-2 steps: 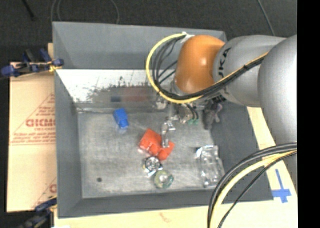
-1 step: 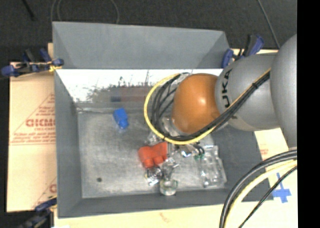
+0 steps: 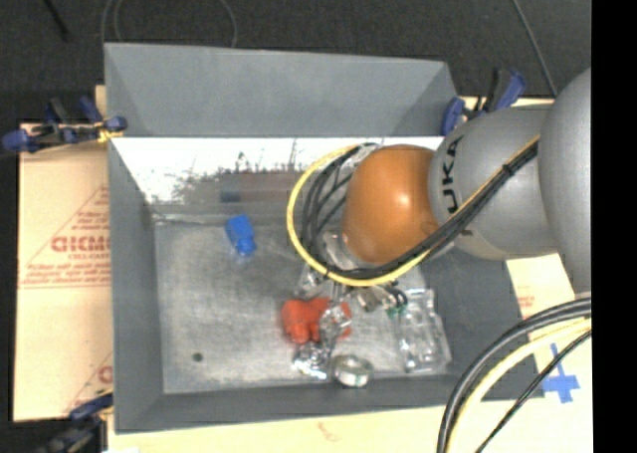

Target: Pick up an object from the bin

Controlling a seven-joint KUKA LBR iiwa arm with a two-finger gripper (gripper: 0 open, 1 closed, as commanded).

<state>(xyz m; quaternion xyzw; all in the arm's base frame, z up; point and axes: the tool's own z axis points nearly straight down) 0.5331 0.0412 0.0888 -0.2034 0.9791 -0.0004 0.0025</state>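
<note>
The gripper [image 3: 336, 308] is hanging low over the front middle of the bin [image 3: 134, 272], directly under the arm's orange cover [image 3: 388, 204]. The cover and the looped cables [image 3: 311, 204] are hiding most of it, so whether it is set wide or narrow cannot be told, and nothing is showing as held.

A red lumpy object [image 3: 299, 319] is lying on the bin floor just beside the gripper, toward the view's left. Whether the two are touching cannot be told.

A crumpled silver piece [image 3: 311, 361] and a round shiny piece [image 3: 350, 372] are lying just in front of the red object, near the front wall. A clear plastic piece [image 3: 423, 334] is lying to the view's right of the gripper, its upper end passing under the arm. A small blue object [image 3: 239, 235] is lying well apart, toward the back left.
</note>
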